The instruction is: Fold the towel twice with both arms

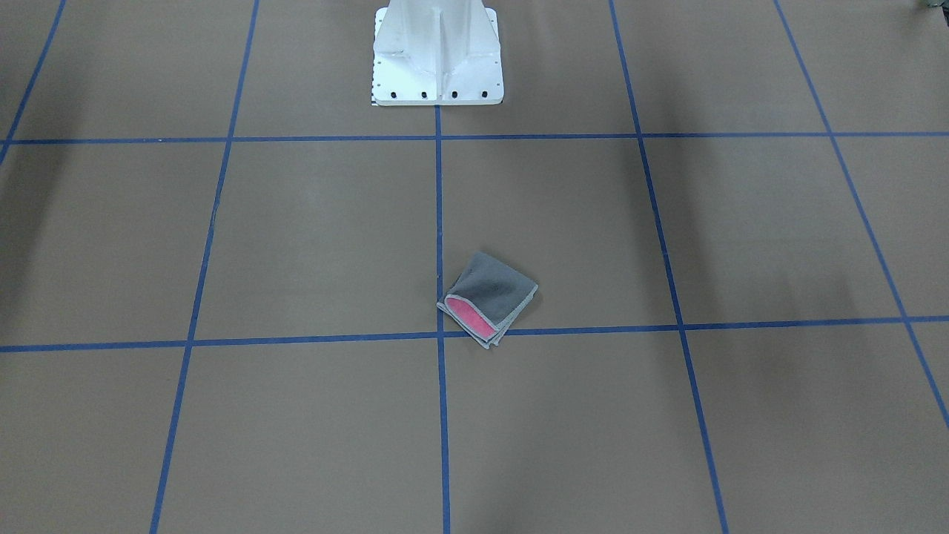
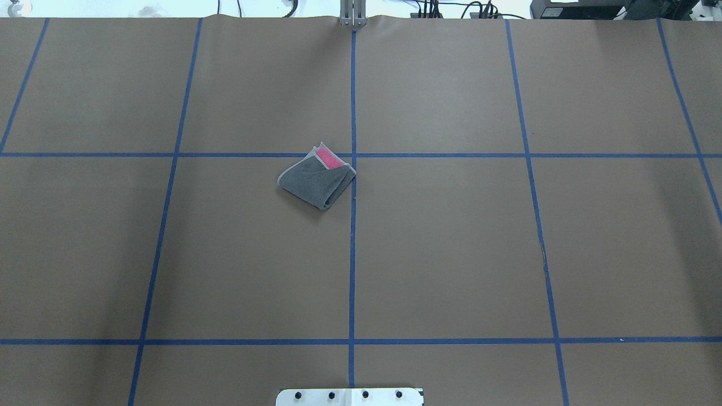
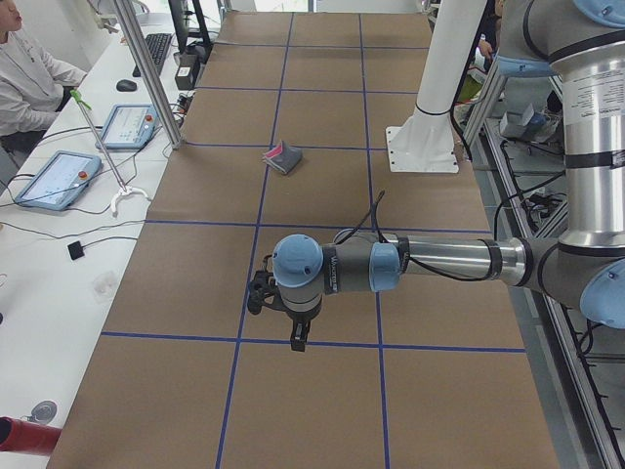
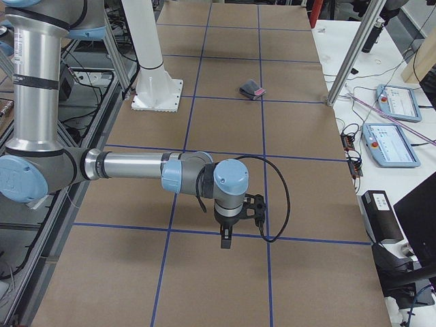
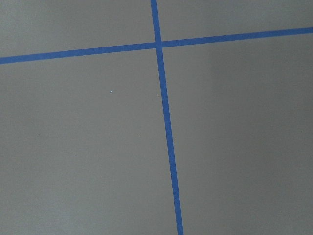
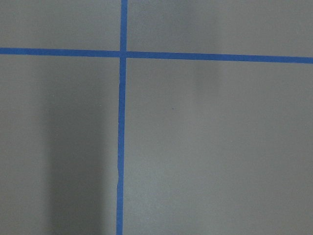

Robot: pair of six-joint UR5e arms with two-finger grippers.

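**TOWEL AND GRIPPER STATUS**

**Towel.** Find the towel [image 1: 488, 300] slightly below and right of centre in the front-facing view. Lying flat on the brown paper table [image 1: 296, 245], folded into a small, compact packet turned diamond-wise to the frame. Dark grey face on top. Narrow pink strip exposed along the lower-left edge, bordered by light grey stitching. Left corner touching the central vertical blue tape line [image 1: 439, 222]; bottom corner lying over the horizontal tape line. In the overhead view, placed just left of the centre vertical line, with the right corner just below the tape crossing and the pink strip along the upper edge. Touched by no gripper or arm.

**Left gripper.** See the left gripper [image 3: 298, 340] in the lower centre of the left side view, at the end of the left arm [image 3: 439, 259], which reaches horizontally in from the right edge. Fingers pointing down above a horizontal tape line. Well apart from the towel in the upper centre of that frame. Nothing visibly held. Degree of opening: fully open.

**Right gripper.** See the right gripper [image 4: 226, 240] in the lower centre of the right side view, on the right arm [image 4: 129, 165] entering from the left edge. Fingers pointing down, near a tape line, well apart from the towel. Nothing visibly held. Degree of opening: fully open.

**Wrist views.** Brown paper and a blue tape crossing only; no fingers in frame.

**Surroundings.** White pedestal [image 1: 437, 59] at top centre of the front-facing view. Seated operator [image 3: 29, 78] at upper left of the left side view, beside tablets [image 3: 54, 179] on a white bench.
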